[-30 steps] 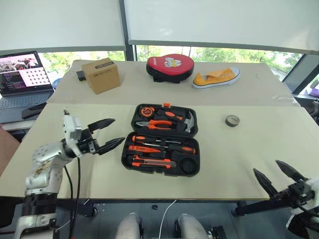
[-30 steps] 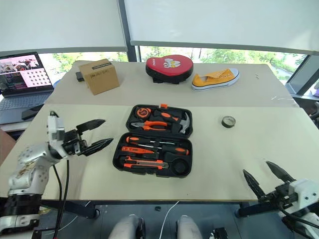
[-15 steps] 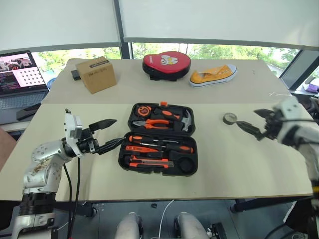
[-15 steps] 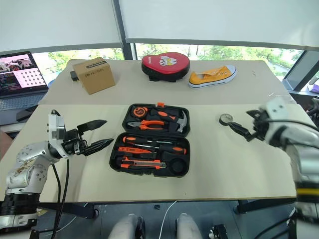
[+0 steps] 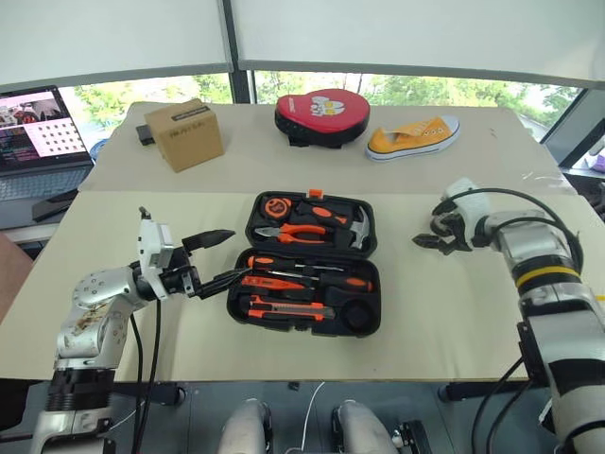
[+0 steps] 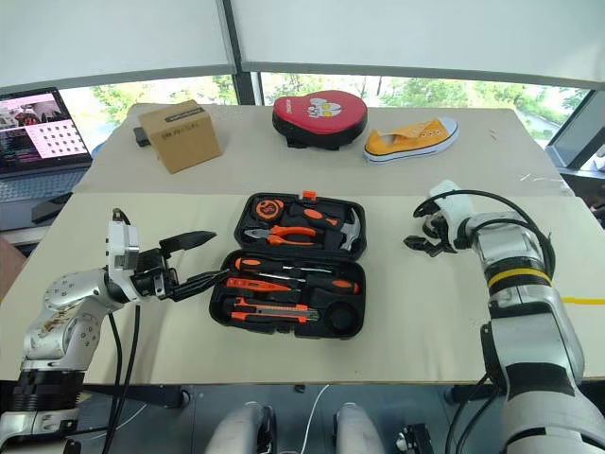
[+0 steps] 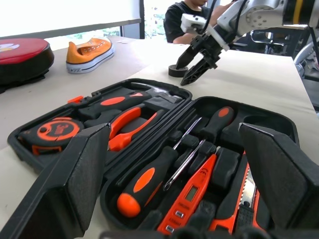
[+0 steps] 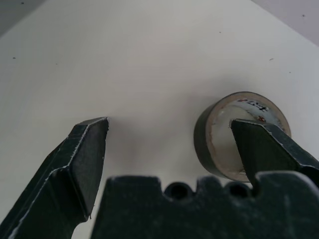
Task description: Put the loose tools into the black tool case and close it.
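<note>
Head views: black tool case [image 5: 307,265] lies open mid-table; grey tape roll hidden behind right gripper [image 5: 437,238], nearer arm. Left wrist view: left gripper [image 5: 216,257] released, beside case. Right wrist view: tape roll [image 8: 239,134] flat, 1 finger [image 8: 271,147] over it, jaws spread, off-centre

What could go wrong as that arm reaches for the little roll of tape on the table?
The tape roll sits off-centre in the right gripper: one finger is over its hole, the other on bare table. Closing now might pinch only one wall, or knock the roll away. The black tool case lies open with the left gripper close beside its edge, jaws open; a nudge could shift it or jostle the screwdrivers.
</note>
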`<state>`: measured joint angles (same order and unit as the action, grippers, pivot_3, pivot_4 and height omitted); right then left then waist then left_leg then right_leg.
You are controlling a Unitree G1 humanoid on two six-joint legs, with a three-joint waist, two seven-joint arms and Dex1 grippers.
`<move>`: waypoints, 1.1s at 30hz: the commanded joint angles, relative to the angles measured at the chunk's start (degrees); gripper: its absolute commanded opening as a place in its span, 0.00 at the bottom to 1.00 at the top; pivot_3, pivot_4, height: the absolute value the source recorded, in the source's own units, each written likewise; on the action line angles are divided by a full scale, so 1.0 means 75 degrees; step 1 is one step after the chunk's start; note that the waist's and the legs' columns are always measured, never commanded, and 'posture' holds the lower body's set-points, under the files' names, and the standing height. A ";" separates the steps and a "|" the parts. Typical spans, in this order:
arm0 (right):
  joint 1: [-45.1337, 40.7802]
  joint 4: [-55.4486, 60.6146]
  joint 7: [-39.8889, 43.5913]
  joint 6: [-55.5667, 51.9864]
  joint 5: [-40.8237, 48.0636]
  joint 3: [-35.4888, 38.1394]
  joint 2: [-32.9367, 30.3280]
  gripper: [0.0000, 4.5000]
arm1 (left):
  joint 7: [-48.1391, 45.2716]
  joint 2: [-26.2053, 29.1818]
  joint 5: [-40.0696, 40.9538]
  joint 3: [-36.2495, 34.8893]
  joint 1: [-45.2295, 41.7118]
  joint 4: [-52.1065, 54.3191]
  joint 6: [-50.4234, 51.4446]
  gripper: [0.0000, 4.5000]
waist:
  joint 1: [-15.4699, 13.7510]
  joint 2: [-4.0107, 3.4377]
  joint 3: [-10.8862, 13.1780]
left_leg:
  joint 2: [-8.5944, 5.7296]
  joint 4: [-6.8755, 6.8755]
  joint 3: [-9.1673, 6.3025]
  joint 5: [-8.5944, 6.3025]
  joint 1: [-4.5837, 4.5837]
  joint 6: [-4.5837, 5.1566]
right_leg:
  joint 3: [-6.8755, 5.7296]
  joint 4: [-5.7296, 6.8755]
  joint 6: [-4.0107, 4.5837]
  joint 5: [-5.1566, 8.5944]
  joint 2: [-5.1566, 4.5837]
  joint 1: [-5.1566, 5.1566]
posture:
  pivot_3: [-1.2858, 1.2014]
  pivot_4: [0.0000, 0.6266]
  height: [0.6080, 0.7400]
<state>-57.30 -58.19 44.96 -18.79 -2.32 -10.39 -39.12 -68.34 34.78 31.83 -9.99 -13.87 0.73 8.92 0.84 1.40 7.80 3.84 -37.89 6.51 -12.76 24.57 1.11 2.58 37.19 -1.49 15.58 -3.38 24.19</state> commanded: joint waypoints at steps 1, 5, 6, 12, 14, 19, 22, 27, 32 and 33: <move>-0.0353 -0.0393 -0.0109 0.0169 -0.0094 0.0247 0.0049 0.94 | -0.0045 0.0103 0.0130 -0.0106 0.0061 0.0255 -0.0024 0.99 | 0.0003 0.0000 0.0000 | 0.0001 0.0000 0.0000 0.0000 -0.0002 0.0000 | 0.0000 0.0002 0.0000 0.0000 0.0000 0.0000 | 0.52 0.24 1.00; -0.0526 -0.0816 -0.0038 0.0394 -0.0143 0.0337 0.0140 0.70 | -0.0099 0.0113 0.0116 -0.0094 0.0025 0.0186 -0.0043 1.00 | 0.0014 0.0000 0.0000 | 0.0002 0.0000 0.0001 0.0000 -0.0003 -0.0001 | 0.0000 0.0004 0.0000 0.0000 0.0002 0.0000 | 0.52 0.24 1.00; -0.0552 -0.0896 -0.0030 0.0441 -0.0148 0.0368 0.0158 0.62 | -0.0122 0.0112 0.0106 -0.0084 -0.0003 0.0155 -0.0058 1.00 | 0.0015 0.0000 0.0000 | 0.0002 0.0000 0.0001 0.0000 -0.0003 -0.0001 | 0.0000 0.0004 0.0000 0.0000 0.0002 -0.0001 | 0.52 0.24 1.00; -0.0605 -0.1161 -0.0050 0.0803 -0.0220 0.0485 0.0179 0.17 | -0.0214 0.0110 0.0030 -0.0022 -0.0139 0.0030 -0.0103 1.00 | 0.0009 0.0000 0.0000 | 0.0001 0.0000 0.0001 0.0001 -0.0003 -0.0002 | -0.0001 0.0004 0.0000 0.0000 0.0001 -0.0002 | 0.52 0.24 1.00; -0.0583 -0.1143 -0.0005 0.1090 -0.0249 0.0495 0.0166 0.01 | -0.0260 0.0111 -0.0006 0.0015 -0.0154 0.0009 -0.0120 1.00 | 0.0013 -0.0001 0.0000 | 0.0001 0.0000 0.0001 0.0001 -0.0003 -0.0002 | -0.0001 0.0004 0.0000 0.0000 0.0001 -0.0001 | 0.52 0.24 1.00; -0.0294 0.0106 0.1760 0.1847 0.0358 0.0735 -0.0036 0.01 | -0.0455 0.0121 -0.0056 0.0086 -0.0083 0.0030 -0.0224 1.00 | 0.0027 -0.0004 0.0002 | 0.0002 0.0000 0.0001 0.0002 -0.0003 -0.0003 | -0.0001 0.0006 0.0000 0.0000 0.0003 0.0000 | 0.52 0.24 1.00; 0.0587 0.3034 0.3793 0.0113 0.1573 0.0721 -0.0308 0.01 | -0.0901 0.0312 -0.0100 0.0127 0.0074 0.0019 -0.0450 1.00 | 0.0008 -0.0013 0.0008 | 0.0006 0.0001 -0.0003 0.0002 -0.0002 -0.0003 | -0.0003 0.0010 -0.0001 0.0000 0.0004 0.0000 | 0.52 0.24 1.00; 0.2424 0.8367 0.4566 -0.3369 0.3622 0.0279 -0.0891 0.01 | -0.1615 0.0636 -0.0160 0.0250 0.0370 -0.0060 -0.0780 1.00 | -0.0033 -0.0013 0.0008 | 0.0017 0.0000 -0.0012 0.0001 -0.0007 -0.0002 | -0.0015 0.0046 0.0000 0.0000 0.0007 -0.0001 | 0.52 0.24 1.00; 0.3632 1.0578 0.3634 -0.4381 0.3754 -0.0330 -0.0989 0.01 | -0.1679 0.0629 -0.0242 0.0279 0.0609 -0.0118 -0.0966 1.00 | -0.0053 -0.0007 0.0009 | 0.0010 -0.0008 -0.0013 0.0001 -0.0023 -0.0002 | -0.0014 0.0047 0.0003 0.0002 0.0001 -0.0006 | 0.52 0.24 1.00; 0.3736 1.0654 0.3455 -0.4449 0.3706 -0.0379 -0.0984 0.01 | -0.1646 0.0606 -0.0243 0.0276 0.0641 -0.0095 -0.0964 1.00 | -0.0055 -0.0007 0.0009 | 0.0006 -0.0019 -0.0012 0.0002 -0.0022 -0.0002 | -0.0012 0.0054 0.0003 0.0002 -0.0001 -0.0005 | 0.52 0.24 1.00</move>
<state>-29.20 19.24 73.45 -50.85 25.78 -14.29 -45.84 -80.80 39.08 29.58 -7.55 -9.07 -0.85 2.74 0.43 1.35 7.87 3.88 -38.16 6.42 -12.74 24.40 1.11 2.50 37.66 -1.47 15.59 -3.39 24.13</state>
